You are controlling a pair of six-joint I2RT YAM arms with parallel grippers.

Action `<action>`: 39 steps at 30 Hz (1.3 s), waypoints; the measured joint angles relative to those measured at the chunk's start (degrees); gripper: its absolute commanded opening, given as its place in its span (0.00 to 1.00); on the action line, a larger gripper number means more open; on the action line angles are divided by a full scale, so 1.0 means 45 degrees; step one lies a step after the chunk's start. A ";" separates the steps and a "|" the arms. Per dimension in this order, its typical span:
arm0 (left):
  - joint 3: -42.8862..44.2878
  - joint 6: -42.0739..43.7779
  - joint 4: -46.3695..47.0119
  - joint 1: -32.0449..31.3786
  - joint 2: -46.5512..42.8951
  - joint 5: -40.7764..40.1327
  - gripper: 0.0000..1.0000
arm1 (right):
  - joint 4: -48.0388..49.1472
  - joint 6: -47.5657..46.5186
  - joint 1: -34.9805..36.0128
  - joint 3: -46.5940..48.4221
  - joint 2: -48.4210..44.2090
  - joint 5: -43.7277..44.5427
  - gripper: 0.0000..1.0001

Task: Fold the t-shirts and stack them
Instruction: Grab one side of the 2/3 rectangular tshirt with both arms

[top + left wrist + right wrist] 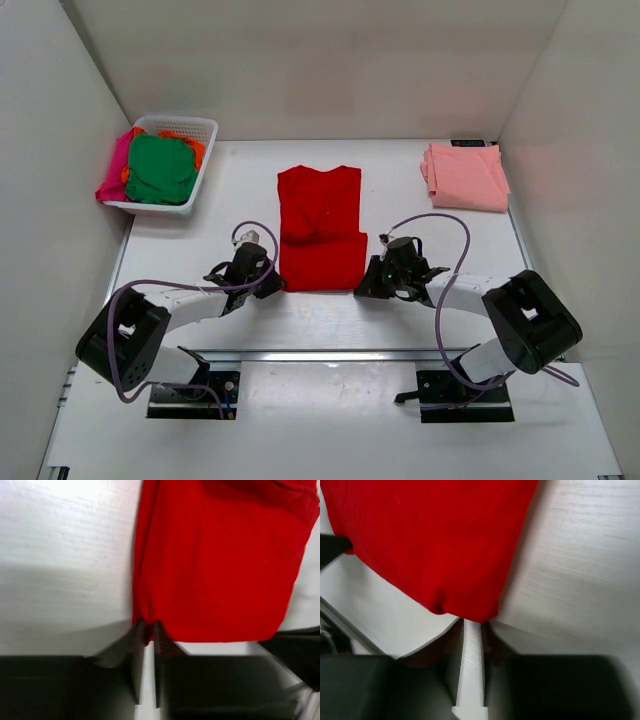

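A bright red t-shirt lies flat in the middle of the table, folded into a long strip with its hem toward me. My left gripper is shut on the hem's left corner, with cloth between the fingertips. My right gripper is shut on the hem's right corner. Both grippers sit low at the table. A pale salmon-pink t-shirt lies folded at the back right. Green, orange and magenta t-shirts lie bunched in the basket.
The white lattice basket stands at the back left corner. White walls close in the table on the left, back and right. A small dark object lies behind the pink shirt.
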 measured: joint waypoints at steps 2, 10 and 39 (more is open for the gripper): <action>-0.0024 -0.0107 -0.0010 -0.0121 0.0151 0.0078 0.00 | 0.0010 -0.0092 0.0029 0.0000 0.0209 -0.0044 0.00; -0.0214 0.0282 -0.1812 -0.0107 -0.1763 0.0228 0.00 | -0.2045 -0.1326 -0.0087 0.0408 -0.0510 -0.0597 0.00; -0.3079 -0.0398 -0.5212 0.0277 -0.8150 0.0937 0.00 | 0.0797 0.1039 0.2127 -0.1311 -0.0831 -0.1360 0.00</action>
